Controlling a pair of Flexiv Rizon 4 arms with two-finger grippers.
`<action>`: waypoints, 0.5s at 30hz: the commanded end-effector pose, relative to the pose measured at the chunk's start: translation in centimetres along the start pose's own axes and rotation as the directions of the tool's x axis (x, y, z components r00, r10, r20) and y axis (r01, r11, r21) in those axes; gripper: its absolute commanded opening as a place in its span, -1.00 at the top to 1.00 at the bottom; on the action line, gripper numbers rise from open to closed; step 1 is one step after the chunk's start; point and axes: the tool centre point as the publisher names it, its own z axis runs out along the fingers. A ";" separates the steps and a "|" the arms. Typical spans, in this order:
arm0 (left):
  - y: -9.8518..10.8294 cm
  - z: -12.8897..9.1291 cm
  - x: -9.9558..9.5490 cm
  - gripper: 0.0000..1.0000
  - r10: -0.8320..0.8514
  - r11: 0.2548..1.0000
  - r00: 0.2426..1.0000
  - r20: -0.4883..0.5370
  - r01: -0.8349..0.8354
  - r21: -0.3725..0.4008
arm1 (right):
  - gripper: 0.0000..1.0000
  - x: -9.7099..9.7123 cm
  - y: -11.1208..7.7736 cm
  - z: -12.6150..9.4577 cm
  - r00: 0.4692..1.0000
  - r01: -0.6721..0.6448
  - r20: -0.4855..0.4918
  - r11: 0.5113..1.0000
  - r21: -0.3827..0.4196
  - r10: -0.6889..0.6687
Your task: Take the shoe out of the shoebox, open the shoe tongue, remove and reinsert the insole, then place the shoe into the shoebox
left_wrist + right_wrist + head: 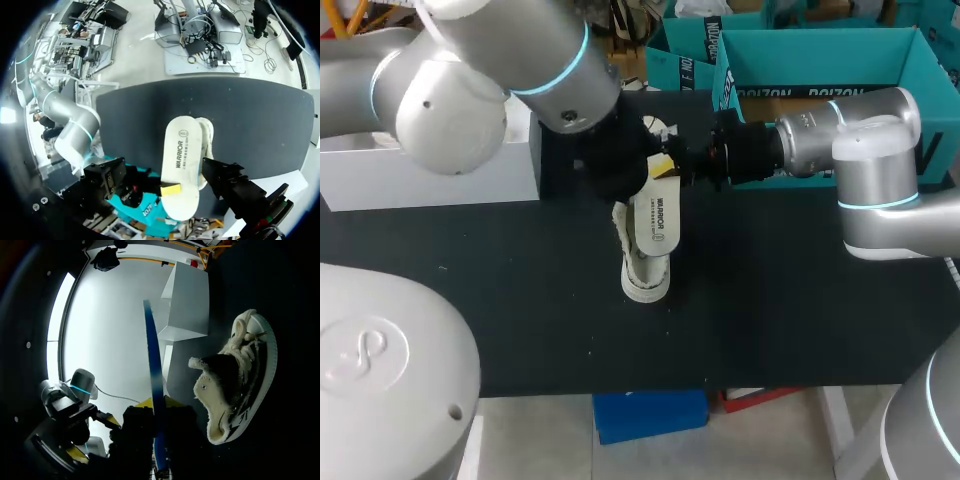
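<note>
Shoe (645,282) stands on its sole near the middle of the bench (520,300), heel toward the front edge, outside the shoebox (820,55). The right wrist view shows its opening and fleecy lining (235,385).

Insole (658,220) is out of the shoe and held over it, printed side up, long axis running front to back. My right gripper (668,168) comes in from the right edge and pinches the insole's rear end. In its own view a yellow tip sits on each face of the edge-on insole (152,365).

Left arm (520,60) reaches in from the back left corner. Left gripper (615,180) is tucked under the wrist, just beside the insole; it is open.

Teal shoebox stands open at the back right corner. White box (430,175) sits at the back left edge.
</note>
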 end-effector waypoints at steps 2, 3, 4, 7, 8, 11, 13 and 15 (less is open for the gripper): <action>1.1 0.4 -0.7 -1.00 -0.005 1.000 0.980 -0.201 0.004 -0.003 | 1.00 0.0 0.1 0.1 1.000 -0.001 0.001 1.000 0.000 0.001; 1.3 0.3 -0.7 -1.00 -0.005 1.000 0.980 -0.199 0.004 -0.004 | 1.00 0.0 0.1 0.1 1.000 -0.001 0.001 1.000 0.000 0.001; 1.3 0.3 -0.8 -1.00 -0.005 1.000 0.981 -0.196 0.005 -0.004 | 1.00 0.0 0.1 0.1 1.000 -0.001 0.001 1.000 0.000 0.001; 1.4 0.2 -1.0 -1.00 -0.002 1.000 0.981 -0.195 0.002 -0.003 | 1.00 0.0 0.1 0.1 1.000 -0.001 0.001 1.000 0.000 0.001; 1.5 0.3 -1.0 -1.00 -0.001 1.000 0.981 -0.196 0.001 -0.001 | 1.00 0.0 0.1 0.1 1.000 -0.001 0.001 1.000 0.000 0.001; 1.6 0.5 -1.1 -1.00 0.004 1.000 0.980 -0.197 -0.003 0.004 | 1.00 0.0 0.1 0.1 1.000 -0.001 0.001 1.000 0.000 0.001; 1.5 0.6 -1.1 -1.00 0.006 1.000 0.980 -0.198 -0.005 0.007 | 1.00 0.0 0.1 0.1 1.000 -0.001 0.001 1.000 0.000 0.001; 1.5 0.6 -1.1 -1.00 0.006 1.000 0.980 -0.199 -0.005 0.007 | 1.00 0.0 0.1 0.1 1.000 -0.001 0.001 1.000 0.000 0.001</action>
